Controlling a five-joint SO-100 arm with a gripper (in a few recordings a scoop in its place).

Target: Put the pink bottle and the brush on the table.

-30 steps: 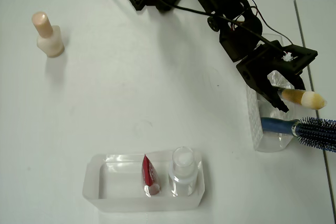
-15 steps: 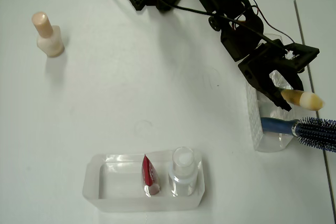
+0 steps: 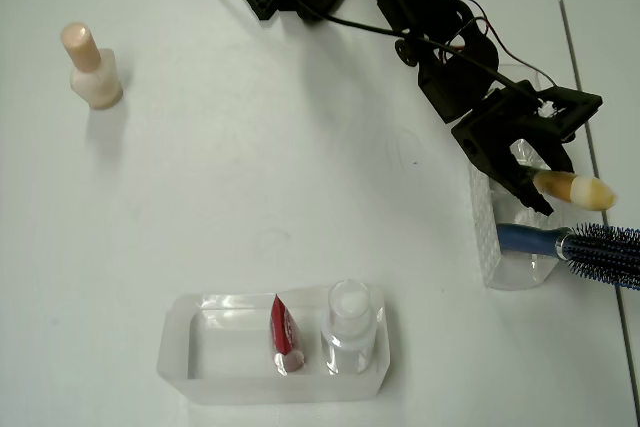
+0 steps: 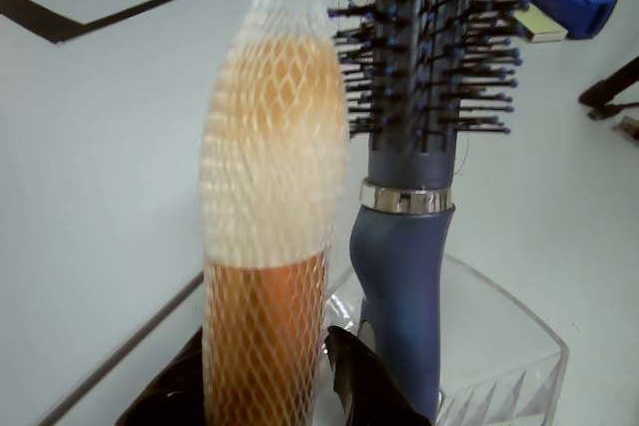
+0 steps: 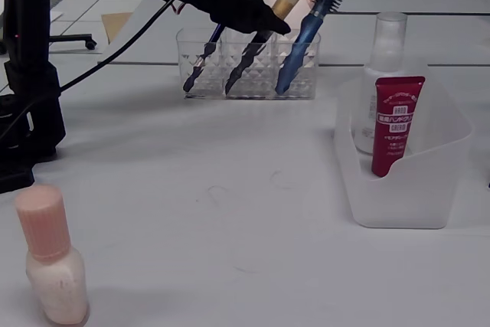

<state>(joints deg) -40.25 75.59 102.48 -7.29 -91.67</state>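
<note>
Overhead and wrist views. The claw (image 3: pixel 528 182) is closed on the brush (image 3: pixel 575 189), whose netted bristle head projects beside the blue hairbrush (image 3: pixel 590 244) above the clear organiser (image 3: pixel 487 237). Over the last second the claw has edged slightly downward, and the brush is still in the organiser. The pink bottle (image 3: pixel 92 68) already stands on the worktop (image 3: pixel 260 167).

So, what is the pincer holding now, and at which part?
The pincer grips the slim tan-bristled makeup brush just below its netted bristle head.
</note>
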